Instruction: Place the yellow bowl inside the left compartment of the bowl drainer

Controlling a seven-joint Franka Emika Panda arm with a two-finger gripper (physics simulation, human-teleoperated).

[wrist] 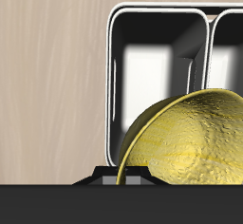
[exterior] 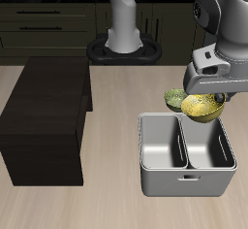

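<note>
Yellow and glossy, with dark mottling, the yellow bowl [exterior: 202, 106] hung tilted in my gripper [exterior: 206, 95], lifted off the table. It sat above the far rim of the bowl drainer [exterior: 184, 179], over the well that showed on the right of the exterior view. In the wrist view the yellow bowl [wrist: 195, 142] filled much of the picture, its rim tipped, with both grey metal wells of the bowl drainer [wrist: 112, 76] open below it and the middle wall running between them. My fingers were closed on the bowl's rim, though the exact pinch point was hidden behind the bowl itself, so I judged the hold mostly from the bowl hanging clear of any support. Just beside it, a little farther back, a greener bowl [exterior: 174, 98] rested on the wooden table [exterior: 111, 107], close to the drainer's far edge. The drainer's slot handle [exterior: 188, 178] faced the near edge of the table. Well apart, across the table, stood a dark wooden cabinet [exterior: 44, 121].
</note>
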